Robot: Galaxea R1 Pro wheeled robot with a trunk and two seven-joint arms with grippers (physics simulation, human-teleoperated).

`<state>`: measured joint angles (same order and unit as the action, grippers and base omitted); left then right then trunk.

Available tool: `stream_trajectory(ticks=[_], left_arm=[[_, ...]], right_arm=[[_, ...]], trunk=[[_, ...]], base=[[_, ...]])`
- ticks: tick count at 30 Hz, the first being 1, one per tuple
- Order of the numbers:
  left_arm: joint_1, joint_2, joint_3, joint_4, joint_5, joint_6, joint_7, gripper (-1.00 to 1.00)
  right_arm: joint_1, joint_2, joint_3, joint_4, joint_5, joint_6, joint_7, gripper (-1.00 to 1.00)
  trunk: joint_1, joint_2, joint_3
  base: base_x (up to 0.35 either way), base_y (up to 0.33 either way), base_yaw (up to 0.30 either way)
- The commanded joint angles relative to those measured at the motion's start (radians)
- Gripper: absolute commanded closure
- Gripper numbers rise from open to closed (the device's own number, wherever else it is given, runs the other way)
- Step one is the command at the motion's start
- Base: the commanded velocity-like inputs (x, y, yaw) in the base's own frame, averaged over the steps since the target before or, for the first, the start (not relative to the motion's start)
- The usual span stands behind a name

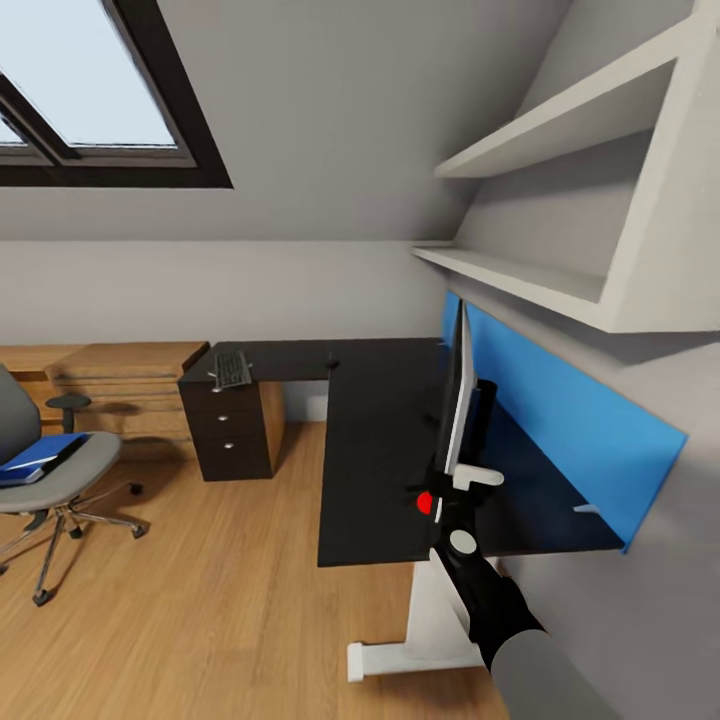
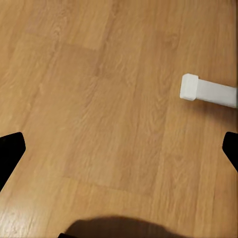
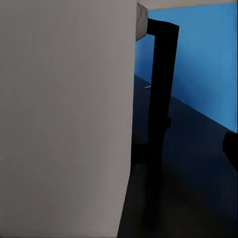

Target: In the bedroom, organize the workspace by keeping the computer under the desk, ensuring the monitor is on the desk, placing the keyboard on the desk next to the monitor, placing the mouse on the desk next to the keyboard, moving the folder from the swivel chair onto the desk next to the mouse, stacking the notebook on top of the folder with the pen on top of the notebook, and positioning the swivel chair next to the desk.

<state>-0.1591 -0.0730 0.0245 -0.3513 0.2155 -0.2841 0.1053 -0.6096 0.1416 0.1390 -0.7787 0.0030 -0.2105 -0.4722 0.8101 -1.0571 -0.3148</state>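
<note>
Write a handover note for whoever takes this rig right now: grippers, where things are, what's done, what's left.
Right gripper: at the near edge of the upright, edge-on flat-screen monitor on the L-shaped black desk; grip unclear.
Left gripper: open over the wooden floor.
Black keyboard: on the desk's far end.
Bright blue folder: on the grey swivel chair, which stands away from the desk.
Left: folder, chair, keyboard by monitor.

No writing can be read anywhere here. The keyboard [image 1: 231, 369] shows only pale key marks, too small to make out.
</note>
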Motion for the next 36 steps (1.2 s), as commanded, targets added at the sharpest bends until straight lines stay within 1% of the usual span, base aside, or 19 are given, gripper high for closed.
stream_trajectory(ticks=[1,26,36], left_arm=[[0.0,-0.001,0.002,0.0,0.001,-0.003,0.001,-1.0],[0.0,0.0,0.003,0.0,0.001,-0.003,0.002,-1.0],[0.0,-0.001,0.003,0.0,0.001,-0.003,0.002,-1.0]], right_arm=[[-0.001,0.0,0.002,0.002,-0.003,-0.003,-0.007,-1.0],[-0.001,0.0,0.002,0.008,-0.002,-0.004,-0.005,-1.0],[-0.001,0.001,0.004,0.029,-0.002,-0.004,-0.002,-1.0]], trunk=[[0.0,-0.001,0.0],[0.0,-0.001,0.029],[0.0,-0.001,0.038]], base=[[0.0,0.0,-0.133],[0.0,0.0,-0.093],[0.0,0.0,-0.106]])
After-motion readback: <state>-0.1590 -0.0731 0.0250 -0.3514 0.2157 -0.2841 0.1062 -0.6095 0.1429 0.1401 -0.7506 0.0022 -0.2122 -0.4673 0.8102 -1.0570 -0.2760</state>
